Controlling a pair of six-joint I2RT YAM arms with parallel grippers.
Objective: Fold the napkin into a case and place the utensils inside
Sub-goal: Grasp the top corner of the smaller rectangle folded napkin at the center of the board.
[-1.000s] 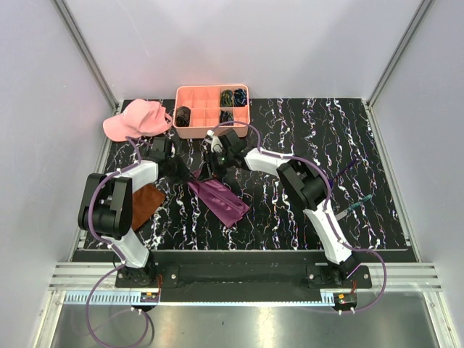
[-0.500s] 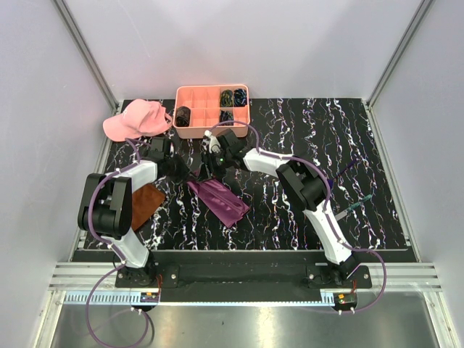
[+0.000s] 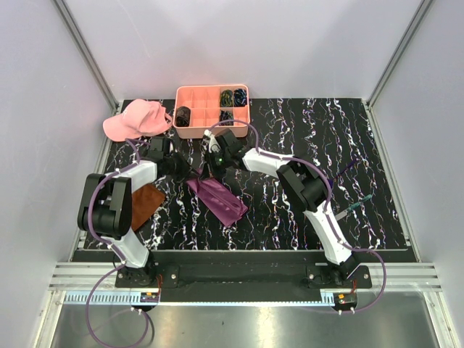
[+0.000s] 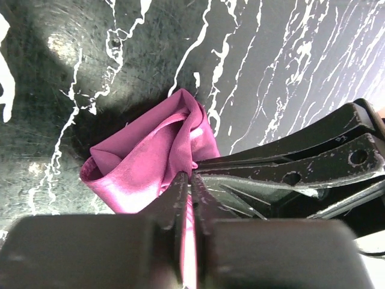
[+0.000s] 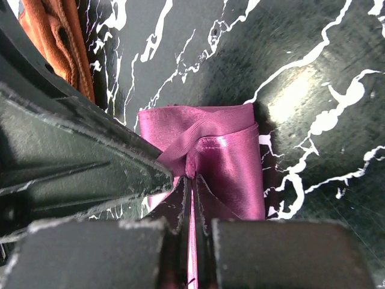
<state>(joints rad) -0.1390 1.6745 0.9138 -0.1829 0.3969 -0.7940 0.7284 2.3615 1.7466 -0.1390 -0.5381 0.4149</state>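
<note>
From above, both my end effectors meet at the far left corner of the napkin. It lies as a long folded strip slanting across the middle of the bench. My left end effector pinches that corner from the left, as it did a second ago. My right end effector stood in the same place but partly open then; it has since clamped down on the same bunched corner (the two heads are now just beside each other). The strip itself has hardly shifted. The utensils lie well apart near the right edge of the bench. The rust-brown cloth is by my left arm, the pink cap and the tray at the far side.

The left wrist view shows my left end effector's fingers closed on a thin fold of magenta cloth, with the gathered corner puffed up in front of them and my right end effector's dark fingers coming in from the right, touching the cloth.

In the right wrist view my right end effector is closed tight on the napkin, a twisted ridge of cloth running into the pinch.
</note>
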